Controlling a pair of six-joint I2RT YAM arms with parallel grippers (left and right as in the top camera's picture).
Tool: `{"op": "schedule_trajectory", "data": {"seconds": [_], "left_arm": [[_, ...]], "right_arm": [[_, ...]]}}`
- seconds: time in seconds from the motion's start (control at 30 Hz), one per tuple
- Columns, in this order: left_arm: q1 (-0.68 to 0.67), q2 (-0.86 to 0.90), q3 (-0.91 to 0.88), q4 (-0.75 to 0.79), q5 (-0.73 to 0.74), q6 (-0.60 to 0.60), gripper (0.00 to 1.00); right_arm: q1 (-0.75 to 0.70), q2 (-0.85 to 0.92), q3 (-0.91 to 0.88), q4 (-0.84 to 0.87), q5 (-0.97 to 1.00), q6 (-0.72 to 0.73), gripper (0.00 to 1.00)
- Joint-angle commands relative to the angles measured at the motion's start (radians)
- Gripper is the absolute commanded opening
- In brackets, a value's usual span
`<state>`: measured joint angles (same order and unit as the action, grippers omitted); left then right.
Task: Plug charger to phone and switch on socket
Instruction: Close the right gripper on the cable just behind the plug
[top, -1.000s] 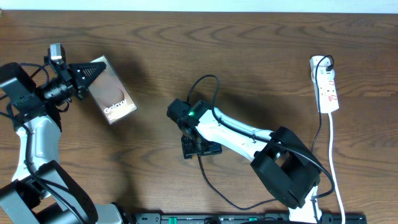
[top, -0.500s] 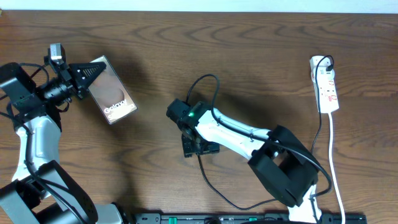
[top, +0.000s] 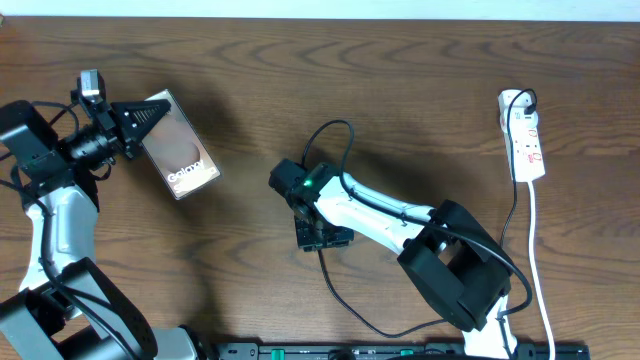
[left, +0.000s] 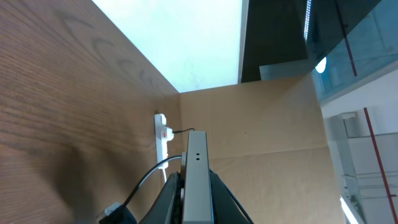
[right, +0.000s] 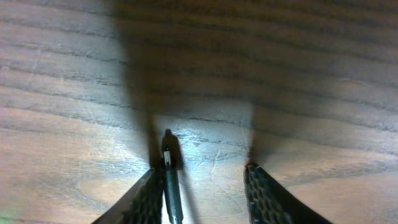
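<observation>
left arm (top: 58, 222): white shells, black joints, loose black wires, grey camera box (top: 91, 84) at wrist | right arm (top: 372, 211): white forearm, black cable along it, bulky black joint housings, green light (top: 308, 182) on wrist block | right gripper (right: 202, 173): black fingers (right: 267, 199), cross-hatched pads

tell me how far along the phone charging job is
Done: the left end effector grips the phone. In hand: the right end effector straddles the charger tip on the table, jaws apart, not yet gripping. Left: plugging in, then switching the socket.
</observation>
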<state>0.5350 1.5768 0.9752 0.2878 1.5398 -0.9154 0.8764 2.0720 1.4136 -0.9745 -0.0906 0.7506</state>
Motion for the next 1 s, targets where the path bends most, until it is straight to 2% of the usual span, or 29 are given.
{"op": "schedule_trajectory", "data": {"seconds": [0.0, 0.23, 0.57, 0.8, 0.97], "left_arm": [[0.002, 0.000, -0.003, 0.003, 0.033, 0.003, 0.08], [0.002, 0.000, -0.003, 0.003, 0.033, 0.003, 0.08], [0.002, 0.000, -0.003, 0.003, 0.033, 0.003, 0.07], [0.002, 0.000, -0.003, 0.003, 0.033, 0.003, 0.07], [0.002, 0.000, -0.003, 0.003, 0.033, 0.006, 0.08]], "right_arm": [[-0.005, 0.029, -0.008, 0.006, 0.002, 0.000, 0.34], [-0.005, 0.029, -0.008, 0.005, 0.002, 0.000, 0.14], [-0.004, 0.029, -0.008, -0.005, -0.006, 0.005, 0.11], [-0.004, 0.029, -0.008, -0.018, -0.021, 0.009, 0.17], [0.000, 0.029, -0.008, -0.024, -0.021, 0.013, 0.08]]}}
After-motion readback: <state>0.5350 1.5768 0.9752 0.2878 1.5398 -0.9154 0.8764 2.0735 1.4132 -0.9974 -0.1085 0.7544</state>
